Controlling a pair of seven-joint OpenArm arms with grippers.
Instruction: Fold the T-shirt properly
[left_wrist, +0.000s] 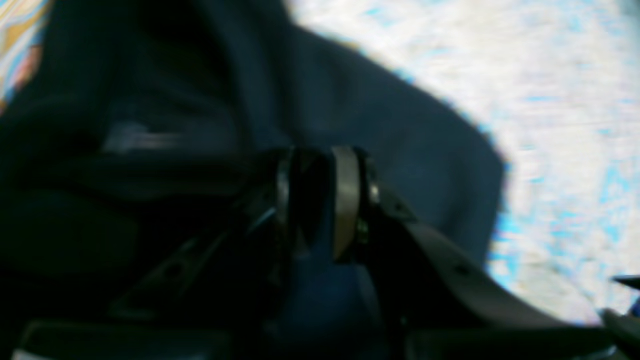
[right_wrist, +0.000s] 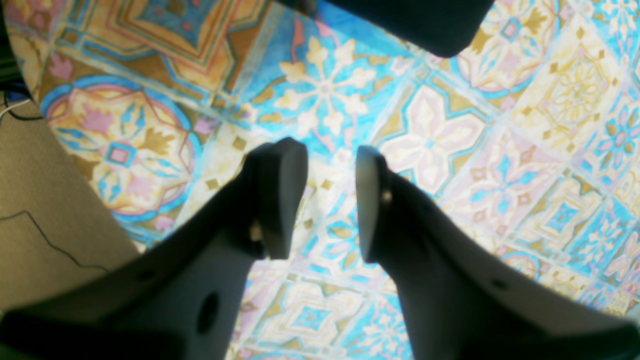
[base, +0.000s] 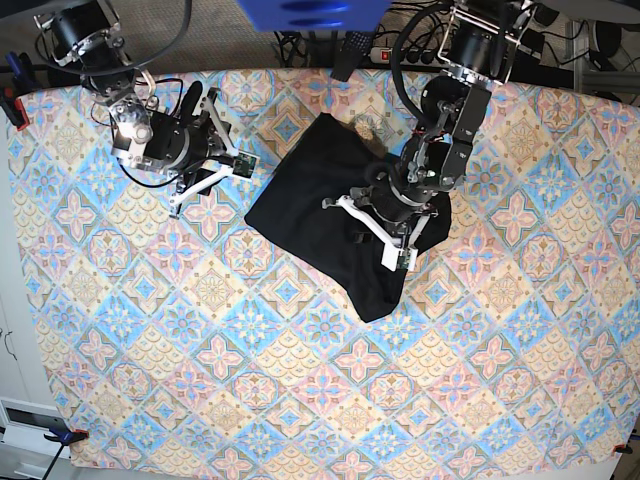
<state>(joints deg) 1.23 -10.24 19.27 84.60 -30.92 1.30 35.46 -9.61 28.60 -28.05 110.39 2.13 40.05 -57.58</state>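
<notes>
The black T-shirt (base: 310, 200) lies crumpled and partly folded on the patterned tablecloth (base: 300, 400), back of centre. My left gripper (base: 372, 235) is down on its right part. In the left wrist view the left gripper (left_wrist: 315, 200) has its jaws nearly together with dark T-shirt cloth (left_wrist: 375, 110) between them. A small pale tag mark (left_wrist: 135, 140) shows blurred to the left. My right gripper (base: 228, 148) hovers left of the shirt. In the right wrist view the right gripper (right_wrist: 330, 200) is open and empty over the tablecloth, with a T-shirt corner (right_wrist: 425, 20) ahead.
The table's edge and beige floor (right_wrist: 45, 210) show at the left of the right wrist view. Cables and a power strip (base: 400, 45) lie behind the table's back edge. A blue object (base: 310, 12) is at the top. A clamp (base: 12, 105) holds the cloth's left corner.
</notes>
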